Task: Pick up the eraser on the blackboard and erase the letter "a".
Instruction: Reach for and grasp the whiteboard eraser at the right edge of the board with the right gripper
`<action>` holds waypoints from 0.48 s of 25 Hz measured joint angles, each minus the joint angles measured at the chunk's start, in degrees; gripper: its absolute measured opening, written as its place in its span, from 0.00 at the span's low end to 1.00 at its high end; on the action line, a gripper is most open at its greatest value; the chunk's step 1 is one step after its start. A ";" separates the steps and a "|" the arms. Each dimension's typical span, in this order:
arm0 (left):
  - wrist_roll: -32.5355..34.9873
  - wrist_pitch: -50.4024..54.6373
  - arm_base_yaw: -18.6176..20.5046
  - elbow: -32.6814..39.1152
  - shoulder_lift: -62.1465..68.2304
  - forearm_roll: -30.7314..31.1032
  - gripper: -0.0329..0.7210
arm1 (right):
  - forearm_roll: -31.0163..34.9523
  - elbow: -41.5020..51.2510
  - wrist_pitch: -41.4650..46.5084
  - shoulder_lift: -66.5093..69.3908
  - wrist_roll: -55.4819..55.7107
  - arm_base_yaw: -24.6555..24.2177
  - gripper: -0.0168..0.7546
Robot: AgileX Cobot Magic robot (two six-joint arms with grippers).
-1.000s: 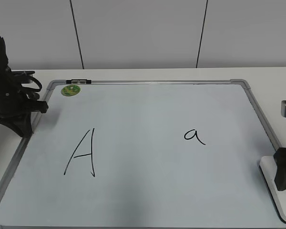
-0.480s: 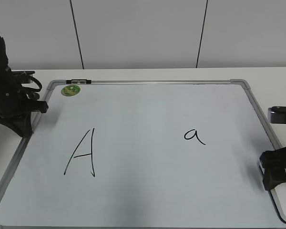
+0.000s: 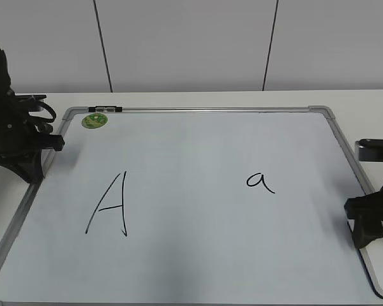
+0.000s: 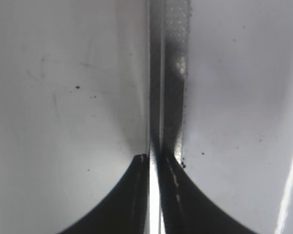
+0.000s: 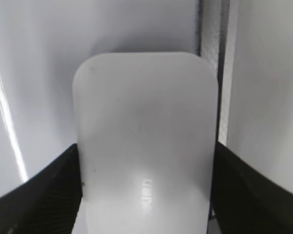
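Gripping eraser (image 5: 144, 161) by both sides, right claw (image 5: 145, 195) over blackboard (image 3: 198, 153) edge; left claw (image 4: 154, 168) nearly closed, empty.

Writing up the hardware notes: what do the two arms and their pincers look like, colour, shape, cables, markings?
Both arms are matte black. The left arm is bulky and angular, with black cable loops near its wrist. The left pincer has two dark fingers curving to narrow tips. The right pincer has black fingers with a fine ribbed texture on their inner faces. No logos or markings are readable on either arm.
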 joint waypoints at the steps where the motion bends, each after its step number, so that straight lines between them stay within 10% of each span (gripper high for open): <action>1: 0.00 0.00 0.00 0.00 0.00 0.00 0.13 | 0.00 0.00 0.00 0.00 0.00 0.00 0.73; 12: 0.00 0.00 0.00 0.00 0.00 -0.13 0.13 | -0.03 0.00 0.00 0.00 0.00 0.00 0.70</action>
